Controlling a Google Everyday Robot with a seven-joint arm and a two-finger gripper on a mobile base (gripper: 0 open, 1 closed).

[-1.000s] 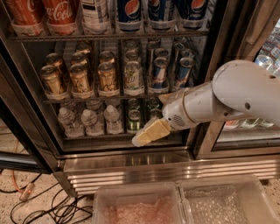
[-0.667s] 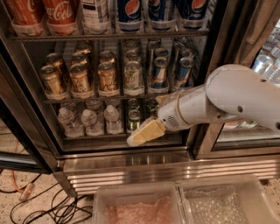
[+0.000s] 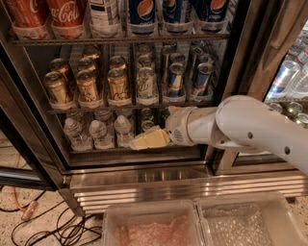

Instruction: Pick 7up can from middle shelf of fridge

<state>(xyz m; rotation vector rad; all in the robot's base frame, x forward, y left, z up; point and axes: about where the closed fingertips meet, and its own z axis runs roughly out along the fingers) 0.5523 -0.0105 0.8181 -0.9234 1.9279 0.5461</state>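
The 7up can [image 3: 146, 86], pale with green lettering, stands at the front of the middle shelf [image 3: 126, 106] of the fridge [image 3: 144, 185]. Gold-tan cans [image 3: 88, 87] stand to its left and slim blue-silver cans [image 3: 175, 79] to its right. My gripper [image 3: 149, 140], with yellowish tips on a white arm [image 3: 250, 127], points left. It is in front of the lower rack, below the 7up can and apart from it. It holds nothing that I can see.
Coke and Pepsi cans [image 3: 142, 12] fill the rack above. Small water bottles [image 3: 100, 132] fill the rack below. The dark door frame [image 3: 243, 57] stands right of the shelves, with more cans [image 3: 284, 77] behind it. Two plastic bins [image 3: 154, 226] sit below. Cables [image 3: 48, 223] lie on the floor at left.
The arm has swung left and the gripper has moved a little left and slightly down, staying in front of the lower rack.
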